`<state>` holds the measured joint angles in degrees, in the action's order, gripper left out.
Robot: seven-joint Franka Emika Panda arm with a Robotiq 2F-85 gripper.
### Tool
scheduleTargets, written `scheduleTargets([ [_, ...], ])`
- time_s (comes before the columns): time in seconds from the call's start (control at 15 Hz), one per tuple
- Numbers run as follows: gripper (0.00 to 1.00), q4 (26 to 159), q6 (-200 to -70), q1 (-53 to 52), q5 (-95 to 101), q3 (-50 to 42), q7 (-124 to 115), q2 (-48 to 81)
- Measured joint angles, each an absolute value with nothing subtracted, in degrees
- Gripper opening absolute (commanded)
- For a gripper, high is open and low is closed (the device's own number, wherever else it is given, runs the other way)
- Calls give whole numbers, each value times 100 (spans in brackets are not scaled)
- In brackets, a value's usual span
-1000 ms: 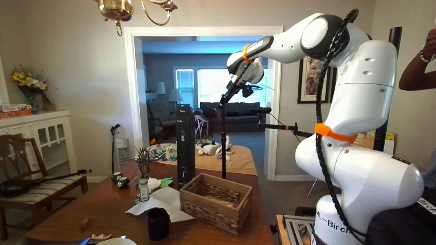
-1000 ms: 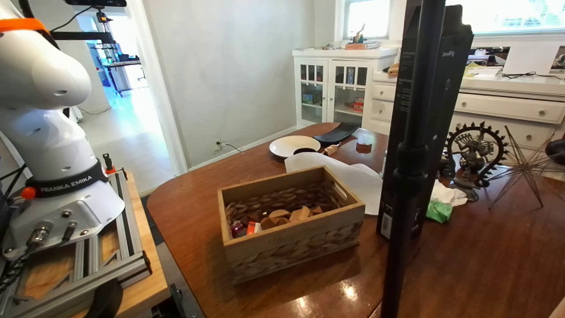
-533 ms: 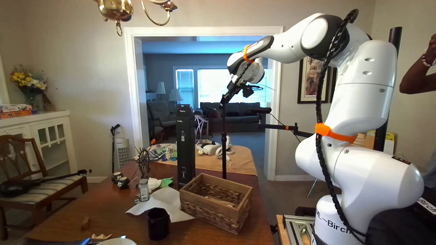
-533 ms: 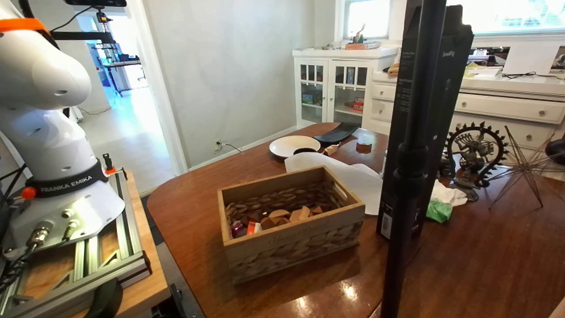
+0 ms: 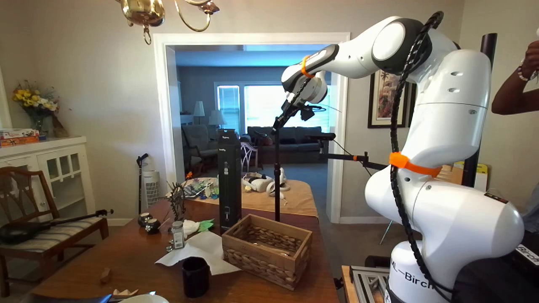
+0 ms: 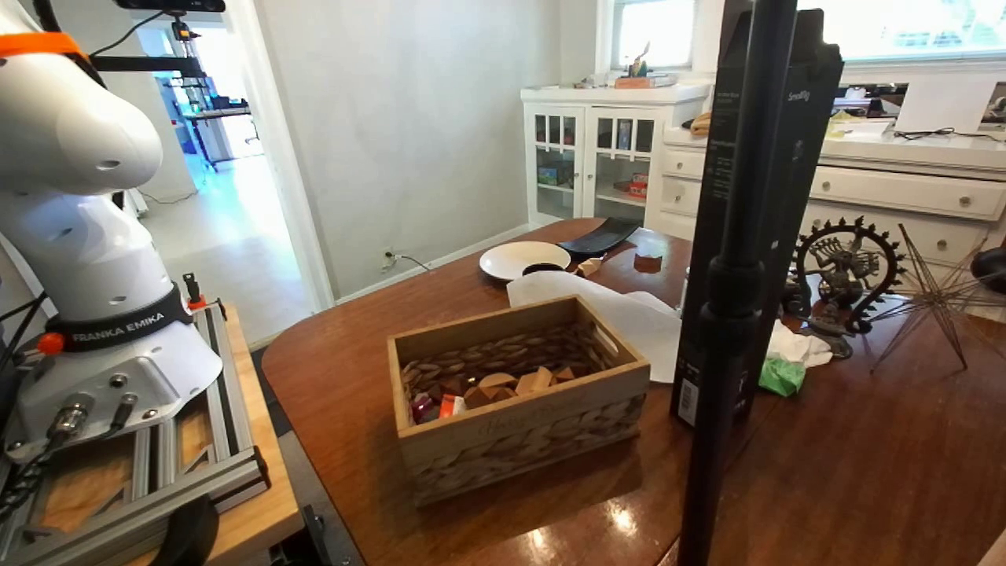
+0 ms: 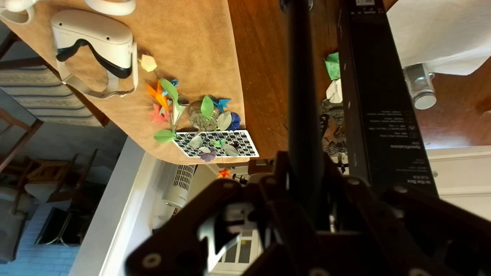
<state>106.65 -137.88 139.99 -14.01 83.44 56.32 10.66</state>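
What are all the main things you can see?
table: 1, brown, under the basket
basket: 1, brown, on the table
wooden blocks: several, brown, in the basket
tall box: 1, black, upright on table
cup: 1, black, on table
plate: 1, white, on table
statue: 1, dark, on table
headset: 1, white, on tan cloth
pole: 1, black, in the gripper
arm: 1, white, beside the table
gripper: 1, black, closed around the pole

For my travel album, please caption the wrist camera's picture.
A robot's gripper clasps a black pole beside a tall black box; a white headset lies on a tan cloth.
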Motion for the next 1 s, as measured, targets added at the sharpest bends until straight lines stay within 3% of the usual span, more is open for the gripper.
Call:
scheduleTargets([
  [1.0,6,10882,-13986,14000,-1408,8174,5746,1086],
])
